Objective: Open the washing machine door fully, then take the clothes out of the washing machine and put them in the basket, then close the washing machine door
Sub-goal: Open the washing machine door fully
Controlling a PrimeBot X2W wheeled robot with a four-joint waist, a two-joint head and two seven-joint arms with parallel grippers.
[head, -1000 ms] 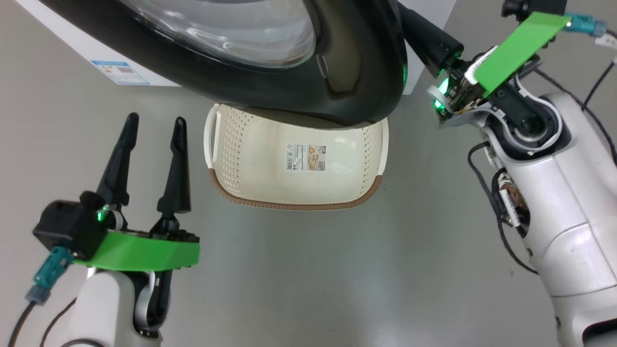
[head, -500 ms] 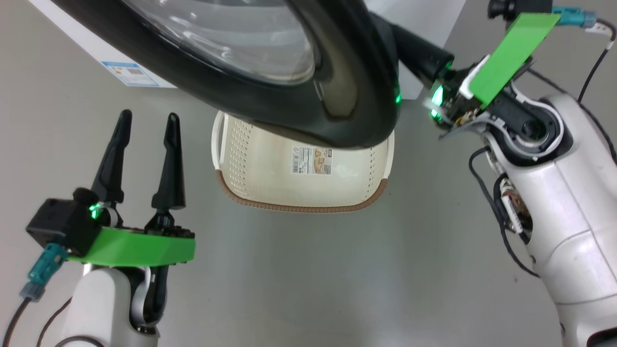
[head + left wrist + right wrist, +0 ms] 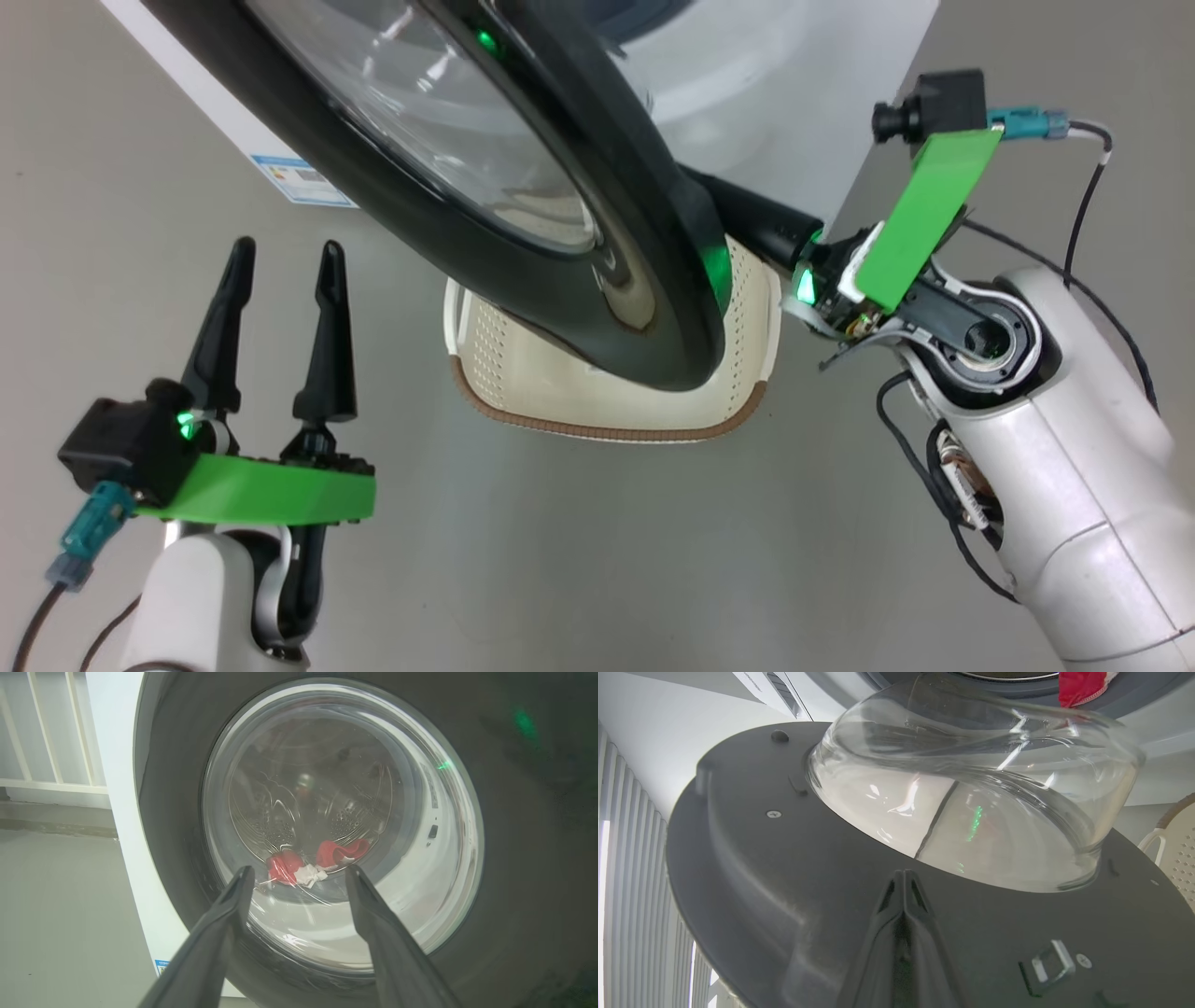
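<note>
The washing machine door (image 3: 644,280), black-rimmed with a bulging glass window, stands partly swung out from the white washing machine (image 3: 794,75) and hangs over the basket (image 3: 597,425). My right gripper (image 3: 903,875) is shut, its tips against the door's grey inner face below the glass bowl (image 3: 971,812). Its fingers (image 3: 761,227) reach in behind the door's rim. My left gripper (image 3: 287,252) is open and empty, left of the basket. In the left wrist view it (image 3: 299,870) faces the door's (image 3: 514,858) glass, through which the red and white clothes (image 3: 336,854) show in the drum. A red cloth (image 3: 1080,688) lies at the drum's opening.
A blue label (image 3: 303,182) marks the machine's lower front corner. The basket (image 3: 1181,854) edges into the right wrist view. Grey floor (image 3: 597,560) spreads between my arms. A white railing (image 3: 46,742) stands left of the machine.
The door has swung further out from the machine, with my shut right gripper moving along behind it. The head camera has shifted too. My left gripper stays open in place.
</note>
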